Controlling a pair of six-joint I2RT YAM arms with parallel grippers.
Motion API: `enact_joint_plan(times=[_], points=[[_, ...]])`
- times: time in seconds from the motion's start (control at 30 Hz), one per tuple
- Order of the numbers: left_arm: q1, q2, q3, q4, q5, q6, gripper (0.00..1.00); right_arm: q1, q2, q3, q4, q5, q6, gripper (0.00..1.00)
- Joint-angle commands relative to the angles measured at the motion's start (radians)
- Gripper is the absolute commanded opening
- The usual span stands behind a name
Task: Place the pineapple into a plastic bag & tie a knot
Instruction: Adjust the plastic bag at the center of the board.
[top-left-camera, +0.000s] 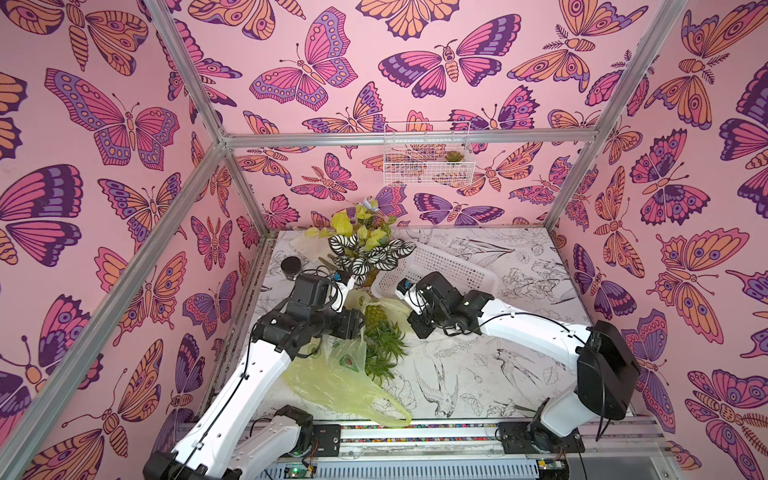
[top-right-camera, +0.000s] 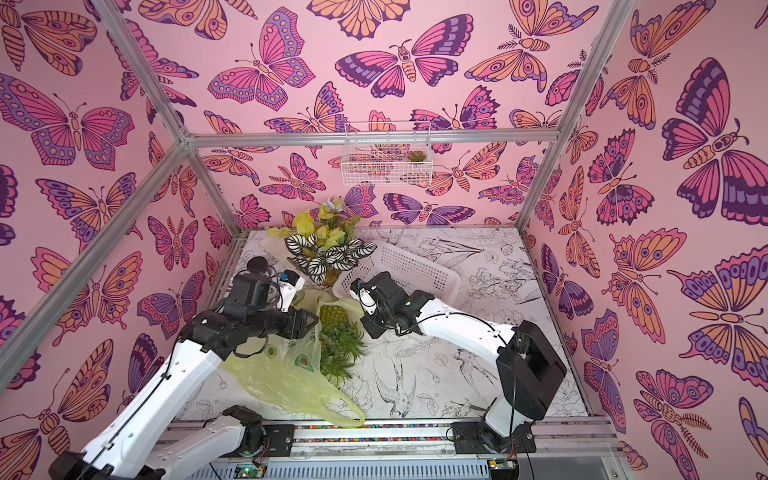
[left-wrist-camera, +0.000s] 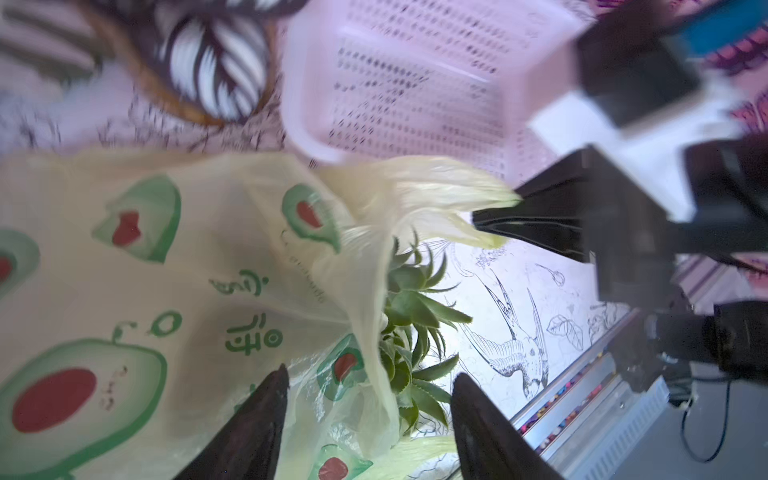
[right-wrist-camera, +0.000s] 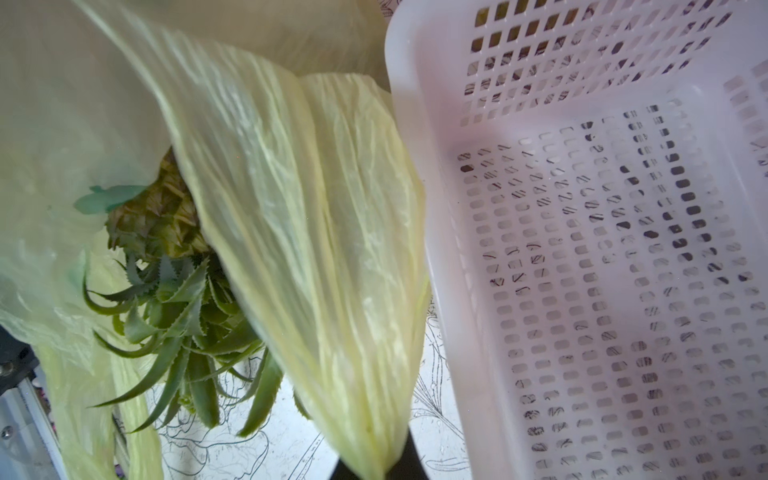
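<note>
Beside the white perforated basket (top-left-camera: 453, 266), we saw both arms reaching inward over the table, the right gripper (left-wrist-camera: 494, 210) pinching a bunched strip of the plastic bag (top-left-camera: 332, 382), the left gripper (left-wrist-camera: 370, 374) spread above its film, and the pineapple (top-left-camera: 376, 318) lying between them, body under the bag, crown sticking out.

This is a purpose-built robot test cell. Aluminium frame bars (top-left-camera: 407, 139) hold pink butterfly-print wall panels (top-left-camera: 104, 124) around a tabletop (top-left-camera: 519, 361) printed with bird and flower line drawings. Two white-and-black robot arms (top-left-camera: 232, 386) stand on a rail (top-left-camera: 415, 432) along the tabletop's near edge, with an exposed circuit board (top-left-camera: 297, 471) below. A white wire basket (top-left-camera: 428, 166) hangs on the back panel, and decorative plants (top-left-camera: 365, 249) stand near the far-left corner.
</note>
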Motion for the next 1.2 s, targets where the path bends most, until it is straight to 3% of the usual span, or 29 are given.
enact_joint_plan(times=[0.0,0.13,0.23,0.33,0.6,0.8,1.17], points=[[-0.101,-0.07,0.008,0.02,0.182,0.339,0.66,0.0,-0.015,0.037,-0.046,-0.038,0.026,0.0],[-0.279,-0.092,-0.085,0.014,0.304,0.504,0.66,-0.009,-0.012,0.046,-0.058,-0.045,0.025,0.0],[-0.441,-0.06,-0.147,0.013,0.277,0.593,0.66,-0.012,-0.016,0.051,-0.074,-0.041,0.028,0.0],[-0.535,0.001,-0.188,0.014,0.255,0.652,0.66,-0.012,-0.021,0.042,-0.08,-0.032,0.035,0.0],[-0.603,0.136,-0.272,0.032,0.222,0.856,0.67,-0.014,-0.064,0.019,-0.092,-0.024,0.052,0.0],[-0.629,0.269,-0.285,0.083,0.208,0.937,0.66,-0.015,-0.077,0.006,-0.096,-0.014,0.063,0.0],[-0.669,0.511,-0.271,0.242,0.065,0.953,0.63,-0.015,-0.078,0.004,-0.101,-0.018,0.072,0.0]])
